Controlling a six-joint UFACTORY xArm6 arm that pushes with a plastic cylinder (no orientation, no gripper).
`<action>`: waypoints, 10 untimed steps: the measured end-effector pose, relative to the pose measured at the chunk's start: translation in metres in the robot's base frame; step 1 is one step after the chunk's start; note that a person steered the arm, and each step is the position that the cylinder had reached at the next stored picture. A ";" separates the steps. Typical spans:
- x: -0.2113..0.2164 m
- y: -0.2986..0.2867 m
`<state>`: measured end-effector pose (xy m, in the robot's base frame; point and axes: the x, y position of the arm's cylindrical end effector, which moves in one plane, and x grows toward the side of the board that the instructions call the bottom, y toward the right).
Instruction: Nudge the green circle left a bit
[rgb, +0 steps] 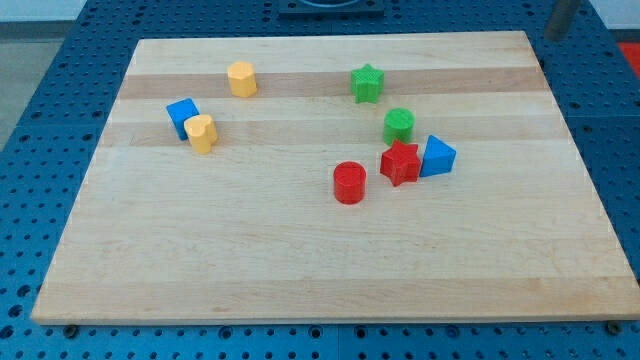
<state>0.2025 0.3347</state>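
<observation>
A pale wooden board (330, 250) lies on a blue pegboard bench (60, 80). My tip is in view at the top right, just off the board's far right corner. The green circle (399, 125) stands upright, round, just above the red star (400, 163).

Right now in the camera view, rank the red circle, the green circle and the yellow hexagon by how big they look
1. red circle, looks largest, though it is lower in the view and may simply sit nearer the camera.
2. green circle and yellow hexagon look about alike; I won't rank them.
My tip is in view at the top right.
</observation>
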 end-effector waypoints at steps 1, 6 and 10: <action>0.000 0.000; 0.173 -0.092; 0.194 -0.163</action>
<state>0.3969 0.1712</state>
